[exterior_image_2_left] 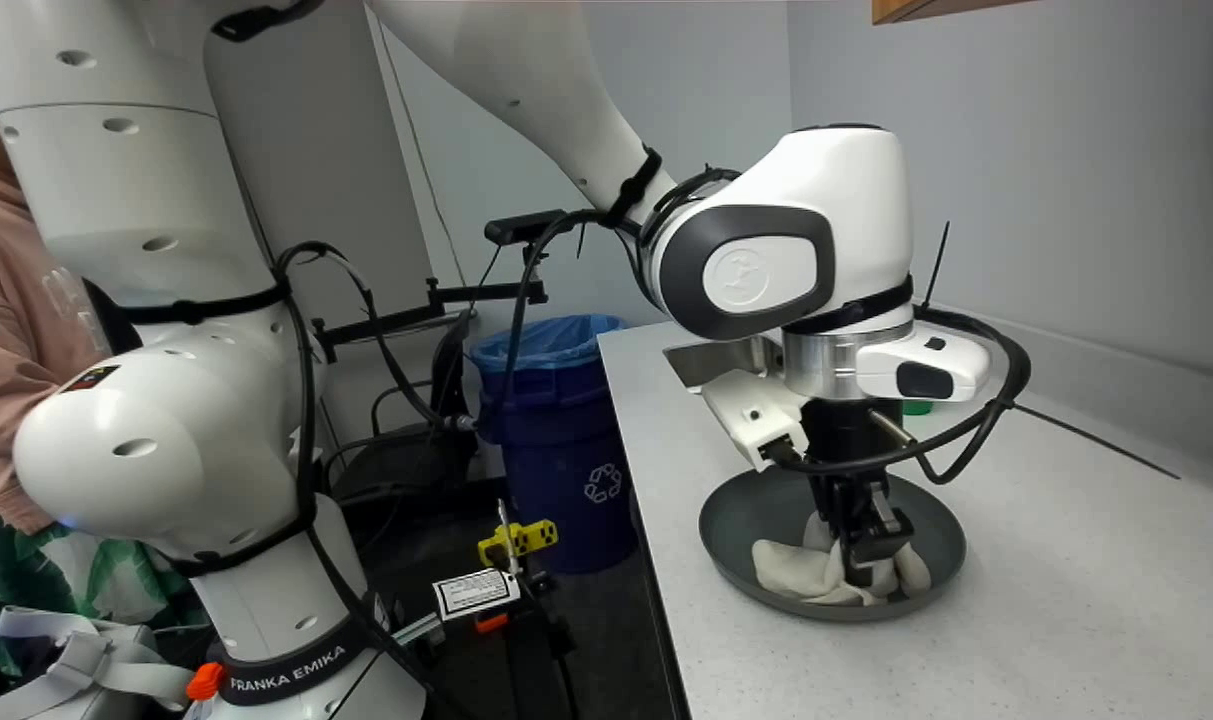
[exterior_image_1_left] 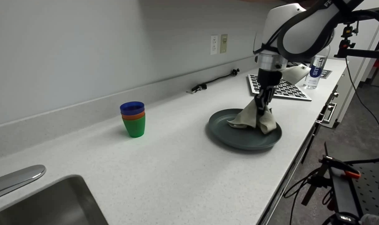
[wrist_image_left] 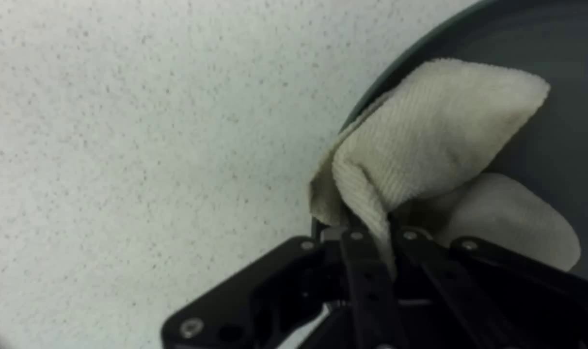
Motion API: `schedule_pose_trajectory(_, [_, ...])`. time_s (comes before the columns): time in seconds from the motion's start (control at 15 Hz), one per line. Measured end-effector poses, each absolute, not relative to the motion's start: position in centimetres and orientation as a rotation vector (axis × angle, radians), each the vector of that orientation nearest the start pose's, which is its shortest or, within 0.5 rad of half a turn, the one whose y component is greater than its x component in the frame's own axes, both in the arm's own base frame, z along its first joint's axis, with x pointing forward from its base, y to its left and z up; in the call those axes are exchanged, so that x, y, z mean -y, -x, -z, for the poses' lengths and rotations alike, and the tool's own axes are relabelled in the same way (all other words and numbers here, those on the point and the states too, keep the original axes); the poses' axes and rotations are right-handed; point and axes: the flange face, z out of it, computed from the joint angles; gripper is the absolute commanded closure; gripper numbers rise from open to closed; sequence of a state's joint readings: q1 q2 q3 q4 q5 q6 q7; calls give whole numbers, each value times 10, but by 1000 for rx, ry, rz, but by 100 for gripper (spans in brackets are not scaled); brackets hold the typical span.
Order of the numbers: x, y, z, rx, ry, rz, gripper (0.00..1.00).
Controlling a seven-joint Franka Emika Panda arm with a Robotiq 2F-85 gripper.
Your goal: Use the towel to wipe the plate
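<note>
A dark grey-green plate lies flat on the white counter; it also shows in an exterior view and in the wrist view. A cream towel lies crumpled on the plate, bunched under the gripper; it also shows in an exterior view and in the wrist view. My gripper points down over the plate and is shut on the towel. In the wrist view a fold of towel runs up between the fingers. The fingertips are partly hidden by the cloth.
Stacked blue, orange and green cups stand near the wall. A sink and faucet are at one end. A keyboard-like board, a water bottle and a black cable are behind the plate. The counter edge runs close by.
</note>
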State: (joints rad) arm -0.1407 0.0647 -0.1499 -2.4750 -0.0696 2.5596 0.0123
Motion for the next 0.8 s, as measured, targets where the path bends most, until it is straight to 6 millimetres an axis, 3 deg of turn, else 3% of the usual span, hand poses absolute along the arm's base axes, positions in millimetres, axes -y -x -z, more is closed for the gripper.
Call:
schedule_pose_trajectory(0.47, [124, -503, -270, -421, 3190, 283, 98])
schedule_pose_trajectory(0.8, [86, -514, -267, -436, 3116, 283, 98])
